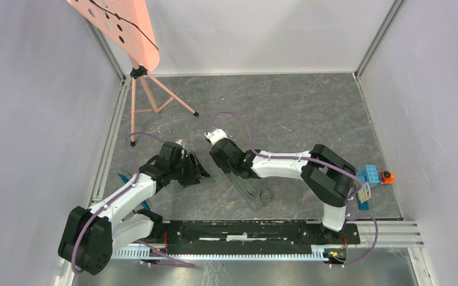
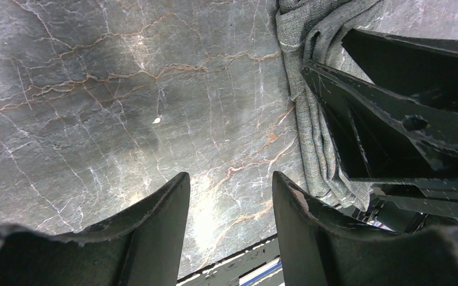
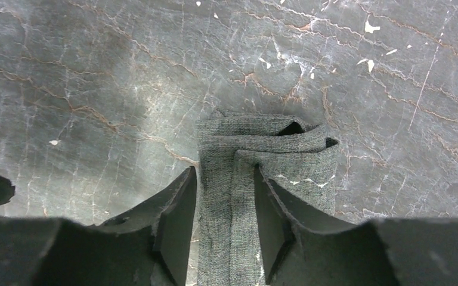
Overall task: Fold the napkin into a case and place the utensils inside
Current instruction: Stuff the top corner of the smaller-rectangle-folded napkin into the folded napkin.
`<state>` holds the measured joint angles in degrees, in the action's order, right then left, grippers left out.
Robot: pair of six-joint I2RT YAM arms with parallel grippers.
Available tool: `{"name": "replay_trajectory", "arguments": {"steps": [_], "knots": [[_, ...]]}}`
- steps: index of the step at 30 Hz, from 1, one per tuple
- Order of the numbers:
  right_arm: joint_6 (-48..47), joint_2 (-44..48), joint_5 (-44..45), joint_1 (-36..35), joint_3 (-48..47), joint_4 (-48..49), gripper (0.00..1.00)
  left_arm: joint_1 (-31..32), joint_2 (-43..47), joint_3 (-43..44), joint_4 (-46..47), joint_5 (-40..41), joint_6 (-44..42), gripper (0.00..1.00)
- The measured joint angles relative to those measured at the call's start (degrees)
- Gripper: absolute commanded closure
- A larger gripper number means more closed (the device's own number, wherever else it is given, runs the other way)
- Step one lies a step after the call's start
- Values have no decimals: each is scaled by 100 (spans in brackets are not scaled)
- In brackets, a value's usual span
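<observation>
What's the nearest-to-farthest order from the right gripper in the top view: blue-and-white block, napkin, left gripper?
From the right gripper:
1. napkin: directly at its fingers, mid-scene.
2. left gripper: close by on its left.
3. blue-and-white block: far off on the right side.

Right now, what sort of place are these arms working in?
Likely a robot test cell in a lab: plain white walls, a marbled slate floor, a pink perforated board on a tripod.
</observation>
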<state>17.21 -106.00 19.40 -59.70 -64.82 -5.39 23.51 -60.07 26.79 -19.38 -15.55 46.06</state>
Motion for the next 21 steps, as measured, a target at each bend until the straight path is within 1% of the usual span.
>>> {"name": "replay_trajectory", "arguments": {"steps": [3,7,10,14,18,21], "knots": [[-39,-61,114,-31,-11,-11,68,-2,50,0,0,0,0,38],[-61,-74,238,-44,-11,-11,75,-2,151,-20,13,-2,-7,36],[-76,-74,319,-57,-11,-9,88,-2,299,-72,20,-4,-7,35],[-74,-72,374,-63,-11,2,100,-2,422,-76,24,-4,-11,34],[-72,-24,374,-63,-4,0,100,-2,422,-85,46,-24,-44,33],[-55,138,339,-57,63,13,100,-2,345,-92,192,-138,-79,29]]}}
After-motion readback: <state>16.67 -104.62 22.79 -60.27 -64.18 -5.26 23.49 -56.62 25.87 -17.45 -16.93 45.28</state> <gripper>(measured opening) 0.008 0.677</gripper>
